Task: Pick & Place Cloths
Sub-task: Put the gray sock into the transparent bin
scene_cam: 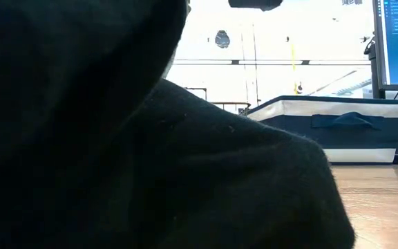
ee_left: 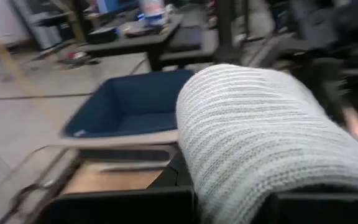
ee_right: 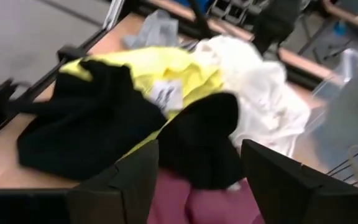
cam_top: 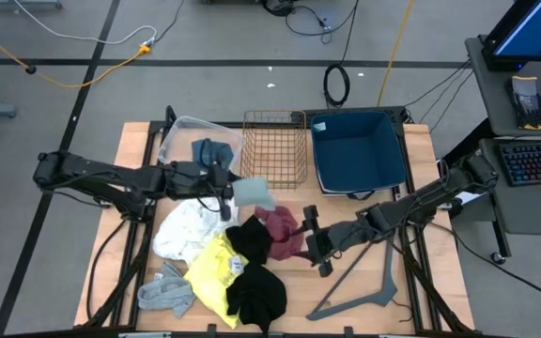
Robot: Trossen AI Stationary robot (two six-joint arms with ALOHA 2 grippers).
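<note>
My left gripper is shut on a pale grey knitted cloth over the middle of the table. Below and nearer lie the white cloth, yellow cloth, two black cloths, the maroon cloth and a grey cloth. A teal-blue cloth lies in the clear tub. My right gripper stands open just right of the maroon cloth, with a black cloth ahead of its fingers. My left gripper pinches a bunched part of the pale knitted cloth between its two fingers, coming nearly level from the table's left. The cloth bulges out past the fingers toward the right. The fingers' pads are hidden by the cloth.
At the far edge stand a clear plastic tub, a wire basket and a blue fabric bin. A grey clothes hanger lies at the near right. In the low view a black cloth fills most of the picture.
</note>
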